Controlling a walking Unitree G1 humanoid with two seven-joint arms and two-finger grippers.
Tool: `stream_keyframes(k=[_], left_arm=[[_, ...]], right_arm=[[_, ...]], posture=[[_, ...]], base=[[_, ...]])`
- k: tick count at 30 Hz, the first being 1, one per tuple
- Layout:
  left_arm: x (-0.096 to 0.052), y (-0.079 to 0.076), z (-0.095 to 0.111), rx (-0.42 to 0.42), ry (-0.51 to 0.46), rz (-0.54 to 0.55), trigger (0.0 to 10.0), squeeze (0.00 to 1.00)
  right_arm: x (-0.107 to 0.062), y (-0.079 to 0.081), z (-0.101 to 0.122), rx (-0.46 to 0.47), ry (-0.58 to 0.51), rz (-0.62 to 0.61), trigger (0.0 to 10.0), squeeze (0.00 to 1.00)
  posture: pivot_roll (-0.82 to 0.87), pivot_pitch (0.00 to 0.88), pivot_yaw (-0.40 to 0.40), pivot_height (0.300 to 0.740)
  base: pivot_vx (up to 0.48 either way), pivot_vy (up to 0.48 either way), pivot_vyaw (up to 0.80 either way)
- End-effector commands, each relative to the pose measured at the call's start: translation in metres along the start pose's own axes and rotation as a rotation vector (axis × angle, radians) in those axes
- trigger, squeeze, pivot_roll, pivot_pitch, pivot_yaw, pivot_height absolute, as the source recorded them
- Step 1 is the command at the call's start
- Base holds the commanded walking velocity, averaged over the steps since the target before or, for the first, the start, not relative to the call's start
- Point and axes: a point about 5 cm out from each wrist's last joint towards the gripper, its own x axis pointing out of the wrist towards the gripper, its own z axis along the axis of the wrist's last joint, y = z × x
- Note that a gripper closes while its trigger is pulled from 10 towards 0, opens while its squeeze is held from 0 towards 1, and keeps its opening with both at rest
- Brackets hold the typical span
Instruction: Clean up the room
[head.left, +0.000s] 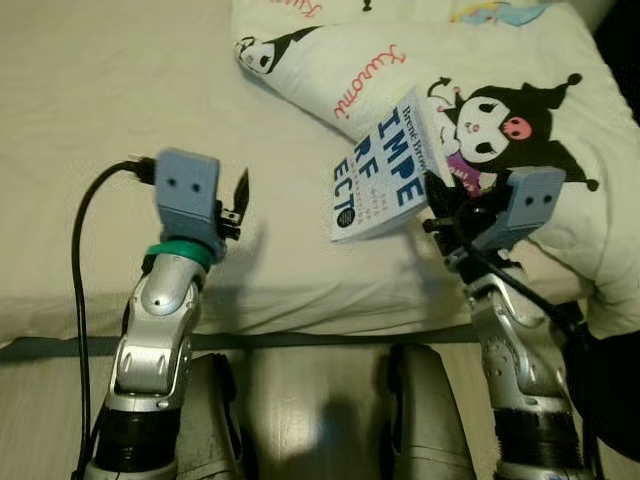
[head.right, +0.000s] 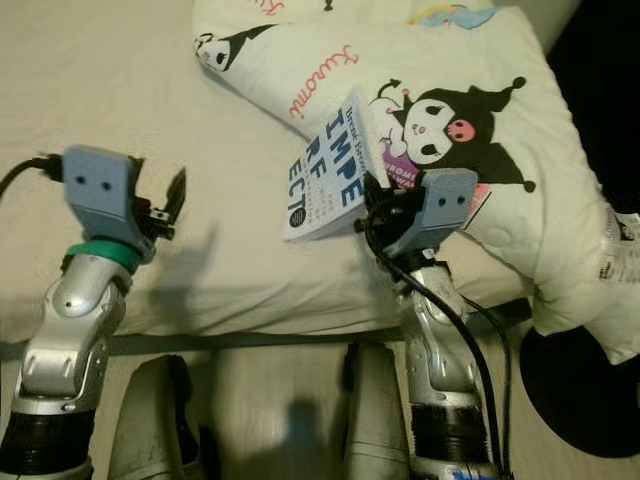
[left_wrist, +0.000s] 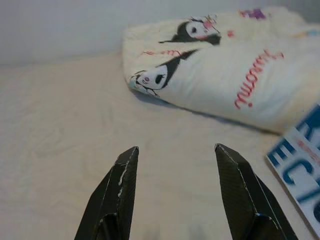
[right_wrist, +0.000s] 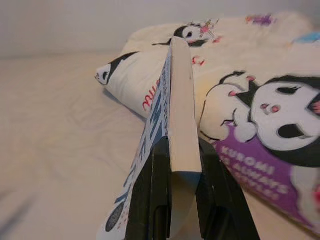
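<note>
1. A bed with a cream sheet is seen from above by the head camera; its near edge runs across the lower part of both eye views, with the floor below it.
2. A book with a white cover and large blue letters is gripped by the right gripper. In the right wrist view one black finger is pressed against each face of the book, with the page edge between them.
3. The book is held tilted above the sheet, near the bed's near edge and toward its right side. Its far end lies beside or against the pillow; contact cannot be confirmed.
4. A white pillow printed with a black-and-white cartoon figure and red script is lying over the right part of the bed, from the far edge to the near right corner. A purple patch with white lettering is printed on it just beside the book.
5. A second printed cushion or fold of the same pattern is seen behind the pillow, toward the far edge.
6. The left gripper is held over bare sheet near the bed's near edge, well apart from the book. Its two fingers are spread apart with nothing between them.
7. A black cable is looped from the left wrist housing down along the left arm.
8. The robot's own legs are visible below the bed's near edge.
</note>
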Motion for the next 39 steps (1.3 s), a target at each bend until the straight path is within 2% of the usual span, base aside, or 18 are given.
stream_keyframes(k=[1, 6, 7, 12, 24, 39], left_arm=[[-0.007, 0.002, -0.008, -0.033, 0.04, 0.029, 10.0, 0.0], [-0.01, -0.005, -0.013, -0.061, 0.058, 0.022, 10.0, 0.0], [-0.01, -0.009, -0.013, -0.072, 0.06, 0.014, 10.0, 0.0], [-0.005, -0.013, -0.01, -0.091, 0.059, 0.001, 10.0, 0.0], [0.0, -0.023, -0.011, -0.134, 0.087, -0.044, 10.0, 0.0], [0.004, -0.033, -0.009, -0.145, 0.084, -0.084, 10.0, 0.0]], right_arm=[[-0.007, 0.0, 0.003, -0.1, -0.032, -0.04, 10.0, 0.0], [-0.009, -0.002, 0.002, -0.178, -0.063, -0.076, 10.0, 0.0], [-0.009, -0.002, 0.004, -0.24, -0.079, -0.081, 10.0, 0.0], [-0.007, -0.005, 0.004, -0.294, -0.077, -0.082, 10.0, 0.0], [-0.012, -0.004, 0.002, -0.336, -0.089, -0.083, 10.0, 0.0], [-0.008, 0.001, 0.005, -0.324, -0.113, -0.056, 10.0, 0.0]], posture=[[-0.08, 0.138, 0.058, 0.505], [-0.09, 0.129, 0.05, 0.52], [-0.09, 0.127, 0.045, 0.53], [-0.09, 0.121, 0.04, 0.55], [-0.1, 0.115, 0.05, 0.595], [-0.1, 0.113, 0.052, 0.65]], base=[[0.0, 0.0, 0.0], [0.0, 0.0, 0.0], [0.0, 0.0, 0.0], [0.0, 0.0, 0.0], [0.0, 0.0, 0.0], [0.0, 0.0, 0.0]])
